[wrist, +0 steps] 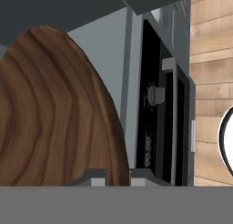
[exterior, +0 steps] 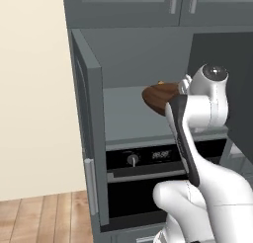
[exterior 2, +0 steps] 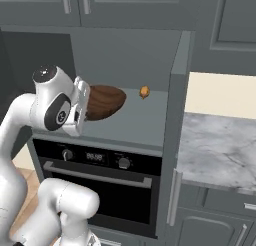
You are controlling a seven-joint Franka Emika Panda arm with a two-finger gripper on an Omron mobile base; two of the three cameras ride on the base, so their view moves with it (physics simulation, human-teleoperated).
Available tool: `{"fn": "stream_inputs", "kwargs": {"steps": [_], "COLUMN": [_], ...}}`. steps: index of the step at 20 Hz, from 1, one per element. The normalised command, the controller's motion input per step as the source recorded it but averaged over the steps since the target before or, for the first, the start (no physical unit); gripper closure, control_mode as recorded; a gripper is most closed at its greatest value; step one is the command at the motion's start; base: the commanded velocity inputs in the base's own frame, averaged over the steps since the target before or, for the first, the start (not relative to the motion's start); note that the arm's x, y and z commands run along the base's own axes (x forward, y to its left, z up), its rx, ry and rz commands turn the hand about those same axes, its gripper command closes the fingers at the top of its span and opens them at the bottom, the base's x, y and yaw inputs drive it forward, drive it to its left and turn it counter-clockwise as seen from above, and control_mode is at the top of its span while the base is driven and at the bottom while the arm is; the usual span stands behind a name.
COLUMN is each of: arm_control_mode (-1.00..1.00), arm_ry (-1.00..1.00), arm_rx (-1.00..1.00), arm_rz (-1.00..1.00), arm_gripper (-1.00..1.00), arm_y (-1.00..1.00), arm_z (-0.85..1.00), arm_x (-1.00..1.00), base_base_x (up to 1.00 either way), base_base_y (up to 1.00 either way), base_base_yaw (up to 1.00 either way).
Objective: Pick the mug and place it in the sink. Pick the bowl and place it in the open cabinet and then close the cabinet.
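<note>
One tool (exterior 2: 86, 106) clenched on the bowl (exterior 2: 105, 102) rim, bowl tipped on edge, just over the cabinet (exterior 2: 176, 115) shelf, which lies ahead and below

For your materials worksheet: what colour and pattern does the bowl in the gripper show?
Dark brown wood with curved ringed grain on the bowl, clearest in the hand view.
</note>
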Motion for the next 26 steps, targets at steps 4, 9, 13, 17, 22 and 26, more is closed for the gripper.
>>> {"fn": "stream_inputs", "kwargs": {"steps": [4,9,13,17,22,26], "arm_control_mode": [-1.0,-1.0,-1.0,-1.0,-1.0,-1.0], "arm_ry": [0.1,0.02,0.0,0.0,0.0,0.0], "arm_rx": [0.0,0.0,0.0,0.0,0.0,0.0], "arm_rz": [0.0,0.01,0.02,0.02,0.01,0.0], "arm_gripper": [1.0,1.0,1.0,1.0,1.0,1.0], "arm_y": [0.0,0.0,0.0,0.0,0.0,0.0], "arm_z": [-0.18,-0.24,-0.26,-0.27,-0.27,-0.26], "arm_x": [0.35,0.32,0.28,0.25,0.25,0.3], "base_base_x": [0.0,0.0,0.0,0.0,0.0,0.0], "base_base_y": [0.0,0.0,0.0,0.0,0.0,0.0], "base_base_yaw": [0.0,0.0,0.0,0.0,0.0,0.0]}}
